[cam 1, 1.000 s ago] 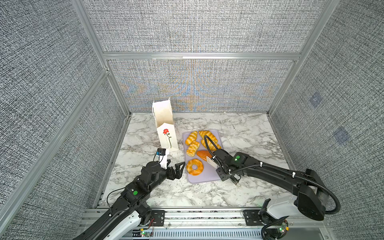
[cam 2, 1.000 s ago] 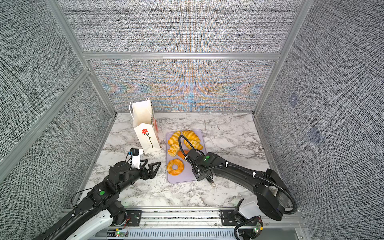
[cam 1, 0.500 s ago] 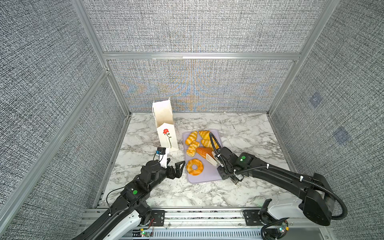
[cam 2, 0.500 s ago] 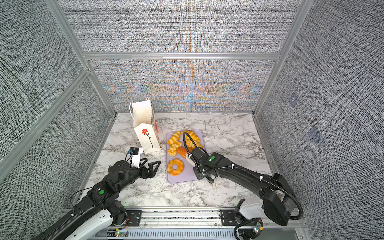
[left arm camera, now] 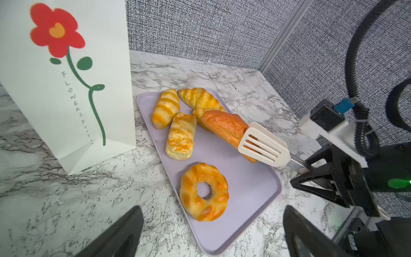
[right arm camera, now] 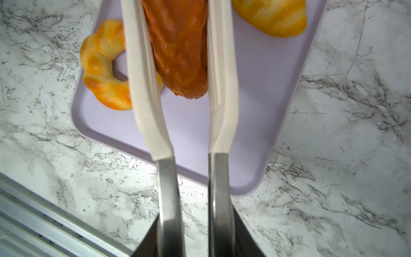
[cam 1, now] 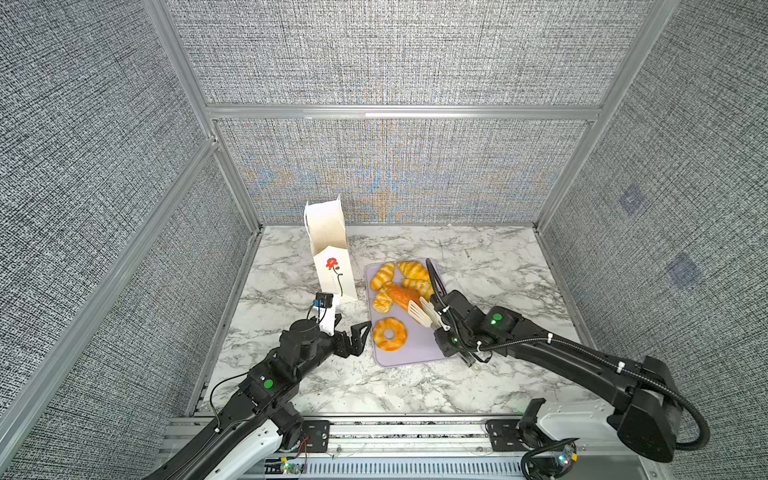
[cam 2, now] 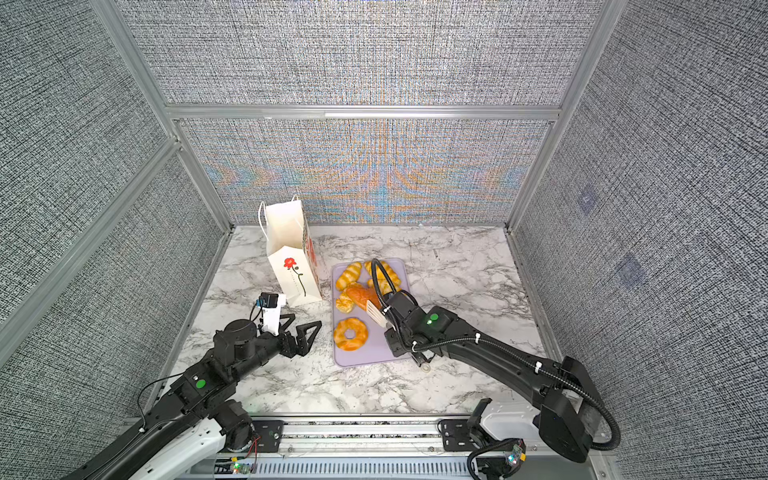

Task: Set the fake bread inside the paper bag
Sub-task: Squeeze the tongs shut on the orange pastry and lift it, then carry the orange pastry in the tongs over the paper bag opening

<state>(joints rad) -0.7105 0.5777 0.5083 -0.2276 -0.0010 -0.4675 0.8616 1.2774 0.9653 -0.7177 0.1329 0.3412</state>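
At the right jaws: pinched onto the steel handles of a pair of tongs (right arm camera: 144,89), squeezed partway so that the white slotted tips clamp the orange-brown pastry (left arm camera: 224,126) from both sides. Gripped by tool rather than directly, probably for reach and to lift one piece without knocking its neighbours. Tilted in the left wrist view, near end seemingly off the tray (left arm camera: 244,189), far end leaning on a croissant behind.

At the left jaws: spread wide, holding nothing, low over the bench (cam 1: 478,257) at lower centre-left in both top views, just beside the tray's left edge. Likely waiting to steady the bag.

Around the clamped piece, loose on the lilac tray: a ring doughnut (left arm camera: 203,192) nearest the camera, a flaky roll (left arm camera: 180,136), three croissants (left arm camera: 200,99) toward the far end.

Left of the tray, just beside it: the paper bag (cam 1: 330,249), upright, mouth open upward for a drop from above. No bread seen inside; bottom hidden.
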